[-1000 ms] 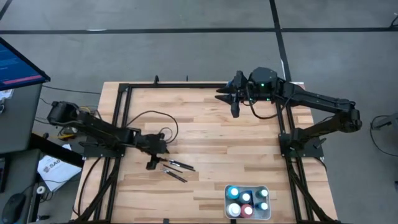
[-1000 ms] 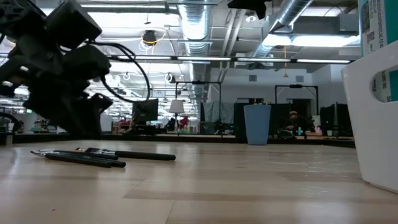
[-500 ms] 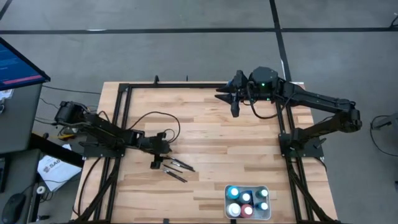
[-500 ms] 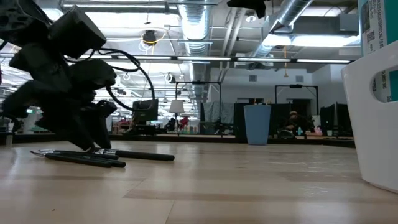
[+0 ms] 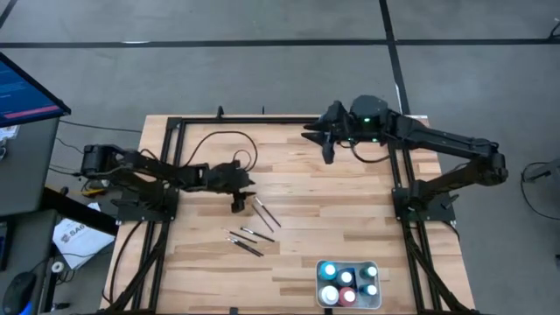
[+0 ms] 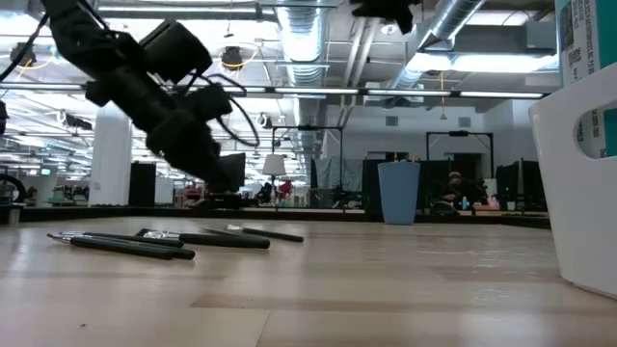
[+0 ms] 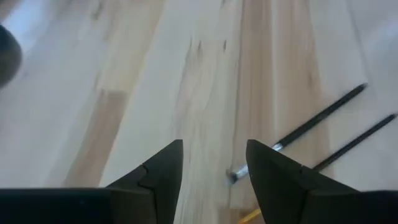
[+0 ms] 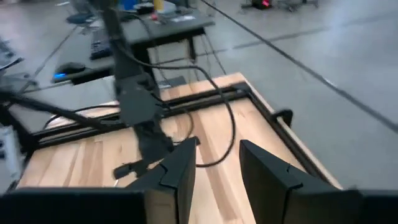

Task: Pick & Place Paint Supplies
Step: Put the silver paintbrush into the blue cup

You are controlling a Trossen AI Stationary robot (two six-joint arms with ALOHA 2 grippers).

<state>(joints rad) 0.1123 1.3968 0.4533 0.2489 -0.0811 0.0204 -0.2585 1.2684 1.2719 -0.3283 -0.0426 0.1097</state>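
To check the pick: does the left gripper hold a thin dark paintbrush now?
No, the left gripper shows an empty gap between its fingers; the thin dark paintbrushes lie on the wooden table.

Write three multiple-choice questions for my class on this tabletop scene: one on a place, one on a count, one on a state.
1. Where does the white tray with the paint bottles sit in the high view?
A. Near edge of the table, right of centre
B. Far left corner
C. Under the right gripper

2. How many paint bottles stand in the tray?
A. Two
B. Six
C. Ten

3. What is the state of the left gripper?
A. Shut on a bottle
B. Open, empty, above the wood
C. Resting in the tray

Answers:
1. A, the high view shows the tray at the near edge, right of centre.
2. B, six caps show in two rows.
3. B, the left wrist view shows bare wood between its parted fingers, with the paintbrushes lying off to one side.
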